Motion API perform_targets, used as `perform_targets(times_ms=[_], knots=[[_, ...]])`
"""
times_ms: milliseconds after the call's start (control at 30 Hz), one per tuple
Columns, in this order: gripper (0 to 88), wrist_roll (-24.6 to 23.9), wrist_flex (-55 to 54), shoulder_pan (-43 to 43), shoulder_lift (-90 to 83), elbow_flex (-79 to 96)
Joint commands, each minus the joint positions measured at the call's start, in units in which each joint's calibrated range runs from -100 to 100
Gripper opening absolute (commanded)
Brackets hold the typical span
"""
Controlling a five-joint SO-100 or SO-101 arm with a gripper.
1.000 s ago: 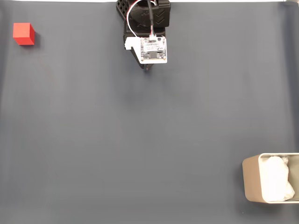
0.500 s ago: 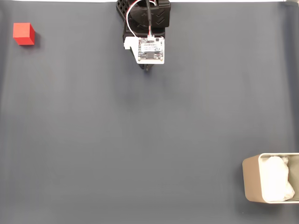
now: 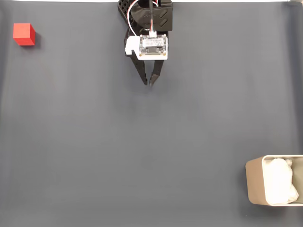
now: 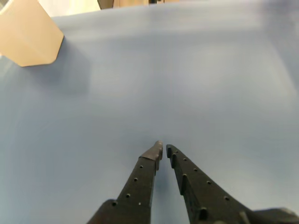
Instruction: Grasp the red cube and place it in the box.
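Note:
The red cube (image 3: 23,34) sits on the dark mat at the far upper left of the fixed view. The beige box (image 3: 255,187) with white padding inside stands at the lower right edge, and its corner (image 4: 29,37) shows at the top left of the wrist view. My gripper (image 3: 148,83) hangs near the top centre, far to the right of the cube, with its black fingers nearly together. In the wrist view the gripper (image 4: 163,148) shows its tips almost touching, with nothing between them, above bare mat.
The arm's black base (image 3: 147,12) stands at the top centre edge of the mat. A wide stretch of dark mat (image 3: 142,151) lies between cube, gripper and box.
The gripper has tilted outward from under the wrist, so its two fingers now extend further down the fixed view. Cube and box have not moved.

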Motion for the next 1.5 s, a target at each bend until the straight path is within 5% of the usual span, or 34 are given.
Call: perform_targets(times_ms=[0,500,1467], knots=[[0.0,0.73,-4.41,0.55,-0.52,-0.74],[0.1,1.22,-14.90,0.12,6.93,-11.96],[1.1,0.98,-11.70,10.56,33.71,-42.43]])
